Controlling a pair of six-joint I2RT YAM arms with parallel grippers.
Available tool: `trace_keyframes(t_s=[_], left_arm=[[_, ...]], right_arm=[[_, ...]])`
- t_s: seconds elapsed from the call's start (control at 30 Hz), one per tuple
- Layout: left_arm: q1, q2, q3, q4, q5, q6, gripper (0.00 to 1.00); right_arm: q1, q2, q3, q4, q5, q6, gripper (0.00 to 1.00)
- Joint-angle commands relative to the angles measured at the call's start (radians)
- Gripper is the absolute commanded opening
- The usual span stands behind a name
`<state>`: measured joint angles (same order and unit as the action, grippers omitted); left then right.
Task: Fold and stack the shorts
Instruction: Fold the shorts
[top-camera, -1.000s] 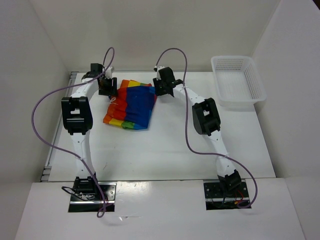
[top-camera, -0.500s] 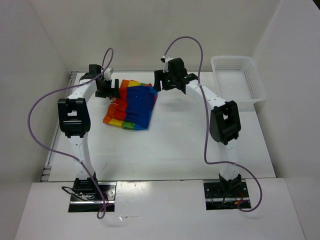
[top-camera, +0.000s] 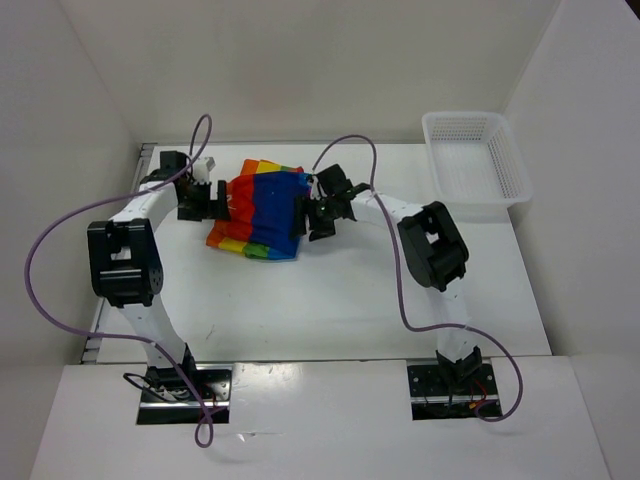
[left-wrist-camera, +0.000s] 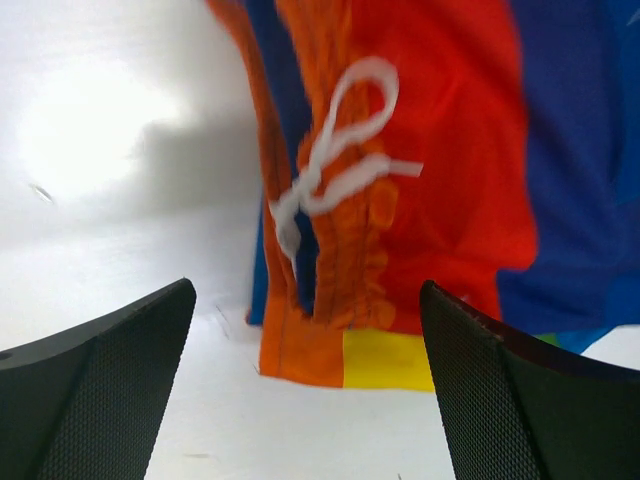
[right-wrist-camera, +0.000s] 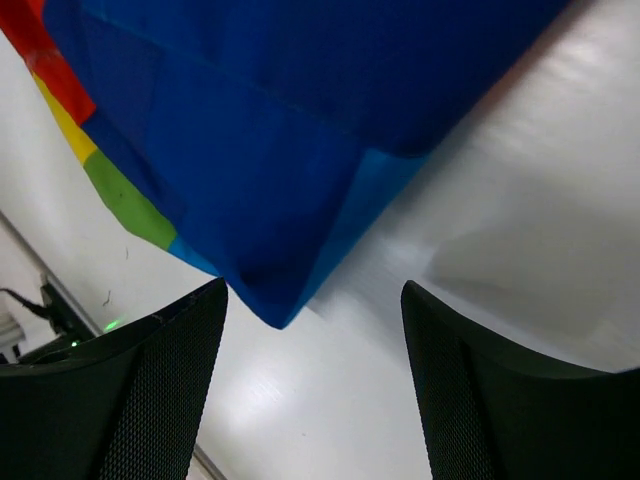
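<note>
Rainbow-striped shorts (top-camera: 262, 212) lying in a folded bundle on the white table (top-camera: 350, 290), flanked by both grippers, gripped by neither.
Left gripper (top-camera: 218, 200): fingers spread wide, nothing clamped; orange waistband edge and white drawstring (left-wrist-camera: 330, 150) directly ahead of the fingertips. Right gripper (top-camera: 306, 215): fingers likewise apart, nothing clamped; blue folded corner of the shorts just ahead, flat on the table. White mesh basket (top-camera: 478, 165) well apart, on the right gripper's outer side.

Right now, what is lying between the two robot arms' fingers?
The striped shorts lie between the left fingers and the right fingers, both sets open; the top view shows it.
</note>
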<state>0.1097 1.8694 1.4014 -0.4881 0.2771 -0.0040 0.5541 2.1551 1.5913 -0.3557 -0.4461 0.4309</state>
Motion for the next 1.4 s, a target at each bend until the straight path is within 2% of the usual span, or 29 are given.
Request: trace_keyframes(t_s=[0.0, 0.2, 0.27, 0.3, 0.33, 0.43, 0.47, 0.53, 0.67, 0.93, 1.13, 1.27, 1.3, 1.37], left_arm=[[0.008, -0.046, -0.039, 0.026, 0.013, 0.004, 0.99], [0.018, -0.058, -0.048, 0.026, 0.004, 0.004, 0.99], [0.018, -0.058, -0.039, 0.026, 0.004, 0.004, 0.99], [0.018, -0.058, -0.039, 0.026, 0.004, 0.004, 0.99], [0.018, -0.049, -0.039, 0.026, 0.004, 0.004, 0.99], [0.018, -0.049, -0.039, 0.026, -0.007, 0.004, 0.99], [0.018, -0.049, -0.039, 0.026, -0.016, 0.004, 0.99], [0.027, -0.049, -0.039, 0.026, -0.016, 0.004, 0.99], [0.037, -0.058, -0.028, 0.014, -0.027, 0.004, 0.99], [0.048, -0.085, -0.019, 0.005, -0.009, 0.004, 0.99], [0.048, -0.095, -0.019, -0.014, 0.025, 0.004, 0.99], [0.048, -0.113, -0.019, -0.014, 0.025, 0.004, 0.99], [0.048, -0.113, -0.019, -0.014, 0.025, 0.004, 0.99], [0.048, -0.133, -0.033, -0.014, 0.025, 0.004, 0.99]], right_arm=[[0.027, 0.023, 0.036, 0.067, -0.060, 0.055, 0.76], [0.050, 0.067, 0.016, 0.077, -0.020, 0.091, 0.76], [0.061, 0.087, 0.035, 0.077, -0.020, 0.091, 0.70], [0.073, 0.106, 0.044, 0.077, -0.020, 0.079, 0.66], [0.073, 0.115, 0.056, 0.077, -0.020, 0.069, 0.52], [0.083, 0.115, 0.056, 0.077, -0.011, 0.069, 0.32], [0.083, 0.115, 0.056, 0.077, 0.009, 0.057, 0.21], [0.083, 0.094, 0.032, 0.067, 0.023, 0.020, 0.10], [0.070, 0.023, -0.039, 0.040, 0.023, -0.072, 0.00], [-0.055, -0.213, -0.278, -0.031, 0.014, -0.265, 0.00], [-0.109, -0.363, -0.441, -0.103, -0.075, -0.402, 0.00], [-0.118, -0.408, -0.504, -0.074, -0.153, -0.365, 0.09], [-0.118, -0.423, -0.514, -0.062, -0.170, -0.347, 0.15], [-0.118, -0.432, -0.524, -0.049, -0.171, -0.352, 0.17]])
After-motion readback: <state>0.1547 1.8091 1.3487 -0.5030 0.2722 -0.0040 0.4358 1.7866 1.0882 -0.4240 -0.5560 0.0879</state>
